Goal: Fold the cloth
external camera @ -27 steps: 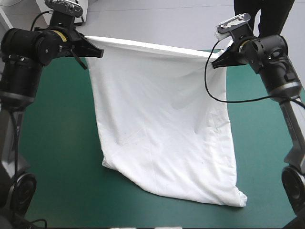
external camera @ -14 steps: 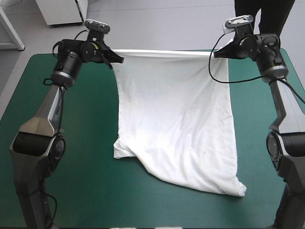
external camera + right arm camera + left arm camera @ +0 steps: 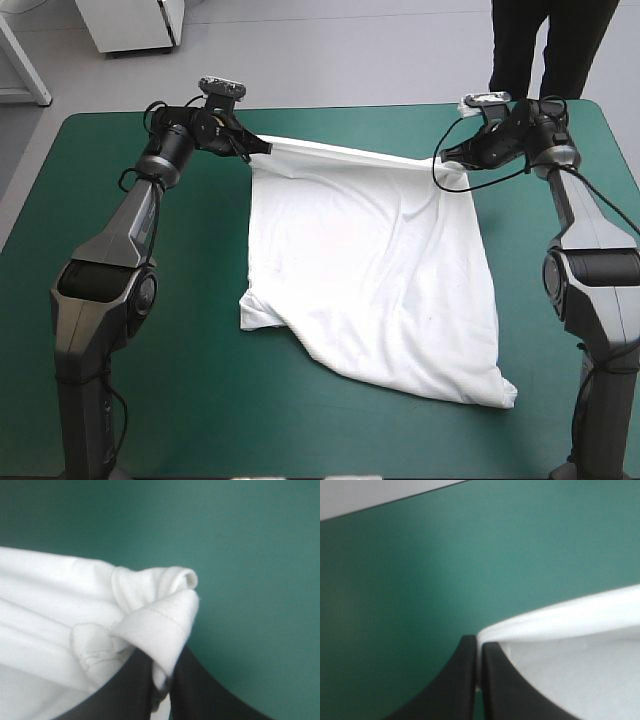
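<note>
Judging the job from my seat, I would call it early: the T-shirt (image 3: 370,290) is being laid out, and I can see no fold made on purpose yet. Most of the T-shirt lies on the teal-green bench (image 3: 150,400), roughly in the middle. Its near right corner reaches toward the near edge, and its near left corner is bunched into a small lump. Creases run across the upper half. The far edge is not down; it runs as a fairly taut line between my two grippers, near the far edge of the bench.

Both arms are stretched well forward and low, with each wrist turned inward so the grippers point toward each other across the cloth. The left gripper (image 3: 262,148) is clamped on the far left corner. In its wrist view the black fingers are all but closed, with a thin white sheet pinched between them and the hem curving away to one side. The right gripper (image 3: 447,160) is clamped on the far right corner. Its wrist view shows a stitched hem rolled and gathered over the fingertips, so that grasp looks bulkier and less tidy.

What is left, as I read it, is to set the far edge down flat, smooth the lump and creases, and then make the folds.
</note>
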You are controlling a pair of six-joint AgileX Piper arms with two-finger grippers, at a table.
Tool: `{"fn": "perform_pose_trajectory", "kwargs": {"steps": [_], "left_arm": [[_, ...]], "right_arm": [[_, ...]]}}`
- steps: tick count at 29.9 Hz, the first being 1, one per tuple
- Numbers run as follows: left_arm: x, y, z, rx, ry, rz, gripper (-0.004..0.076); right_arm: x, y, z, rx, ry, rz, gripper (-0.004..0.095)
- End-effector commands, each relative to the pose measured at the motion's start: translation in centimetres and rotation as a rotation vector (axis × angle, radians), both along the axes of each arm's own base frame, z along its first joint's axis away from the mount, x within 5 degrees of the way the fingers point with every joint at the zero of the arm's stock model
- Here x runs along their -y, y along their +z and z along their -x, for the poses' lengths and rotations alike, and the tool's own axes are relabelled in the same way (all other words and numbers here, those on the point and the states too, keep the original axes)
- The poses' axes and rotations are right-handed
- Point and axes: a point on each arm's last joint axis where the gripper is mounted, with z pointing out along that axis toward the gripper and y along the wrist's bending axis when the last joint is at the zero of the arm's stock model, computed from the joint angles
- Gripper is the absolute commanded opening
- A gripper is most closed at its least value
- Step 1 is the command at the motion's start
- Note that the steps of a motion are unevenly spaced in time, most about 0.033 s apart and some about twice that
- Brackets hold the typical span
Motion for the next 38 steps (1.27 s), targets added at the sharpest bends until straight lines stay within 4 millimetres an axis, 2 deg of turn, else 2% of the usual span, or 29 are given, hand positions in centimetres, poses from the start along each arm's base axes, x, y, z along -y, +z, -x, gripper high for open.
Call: {"fn": "perform_pose_trajectory", "kwargs": {"steps": [1,6,8,11,15,17,22,25,29,34,38], "left_arm": [[-1.2,3.7,0.6,0.094,0.006,0.06,0.0022],[-1.7,2.9,0.4,0.05,-0.052,0.097,0.0181],[-2.0,2.9,0.4,0.045,-0.072,0.106,0.0249],[-2.6,4.0,0.8,0.064,-0.086,0.129,0.0315],[-3.4,7.2,2.3,0.112,-0.086,0.117,0.033],[-3.5,9.2,3.9,0.115,-0.104,0.104,0.033],[-3.5,12.2,8.6,-0.064,-0.117,0.1,0.033],[-3.5,13.3,10.7,-0.157,-0.091,0.149,0.033],[-2.7,13.9,13.7,-0.178,-0.098,0.138,0.033],[-1.2,11.8,18.9,-0.295,-0.151,0.097,0.033],[-0.7,9.0,23.1,-0.41,-0.181,0.077,0.033]], "right_arm": [[1.4,4.0,0.6,0.102,-0.011,-0.004,0.0206],[3.2,5.1,0.8,0.12,-0.024,-0.051,0.0467],[4.2,6.1,1.3,0.139,-0.043,-0.077,0.0529],[5.7,8.5,2.4,0.183,-0.064,-0.12,0.0539],[7.0,11.7,4.8,0.204,-0.052,-0.161,0.0539],[6.9,13.5,6.3,0.221,-0.045,-0.173,0.0539],[5.2,16.2,10.5,0.22,-0.007,-0.187,0.0539],[3.7,16.7,13.8,0.181,0.019,-0.188,0.0539],[1.7,15.0,18.4,0.094,0.055,-0.148,0.0539],[-0.6,13.8,24.0,0.083,0.104,-0.08,0.0539],[-1.9,13.0,27.6,0.09,0.118,-0.043,0.0539]]}}
